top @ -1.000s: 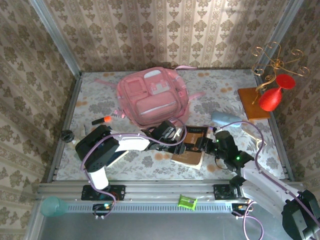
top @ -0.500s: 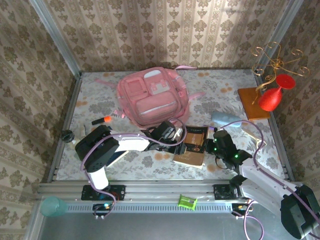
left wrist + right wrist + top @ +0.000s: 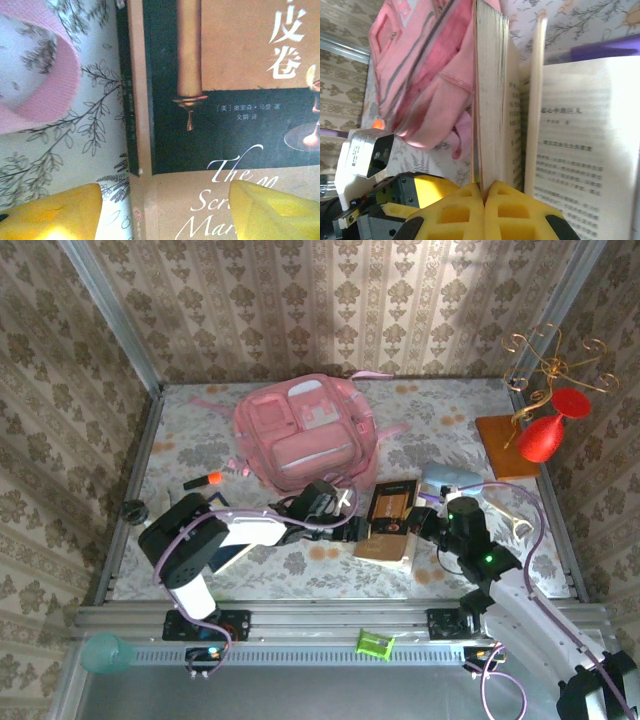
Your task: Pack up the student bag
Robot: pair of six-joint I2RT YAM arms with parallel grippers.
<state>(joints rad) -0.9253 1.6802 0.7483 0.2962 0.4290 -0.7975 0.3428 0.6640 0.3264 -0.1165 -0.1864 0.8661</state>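
The student bag (image 3: 305, 435), a pink backpack, lies flat at the back centre of the table, and its pockets show in the right wrist view (image 3: 420, 65). A dark-and-tan book (image 3: 390, 512) lies just in front of it. My right gripper (image 3: 420, 524) is shut on the book's front cover (image 3: 487, 125), its yellow fingertips (image 3: 465, 210) pressed together, with the cover raised off the pages (image 3: 580, 130). My left gripper (image 3: 165, 215) is open over the book's spine edge (image 3: 140, 165), one finger (image 3: 50, 215) over the cloth, the other over the cover. A pink strap (image 3: 50, 90) lies left of the book.
An orange-capped marker (image 3: 205, 479) and a small black object (image 3: 133, 508) lie at the left. A pale blue object (image 3: 450, 477) sits right of the book. A red vase (image 3: 545, 435) and a gold wire stand on a wooden base (image 3: 505, 445) occupy the back right corner.
My right gripper has shut on the book's cover and drawn back to the right, lifting the cover. My left gripper has opened wider and risen slightly.
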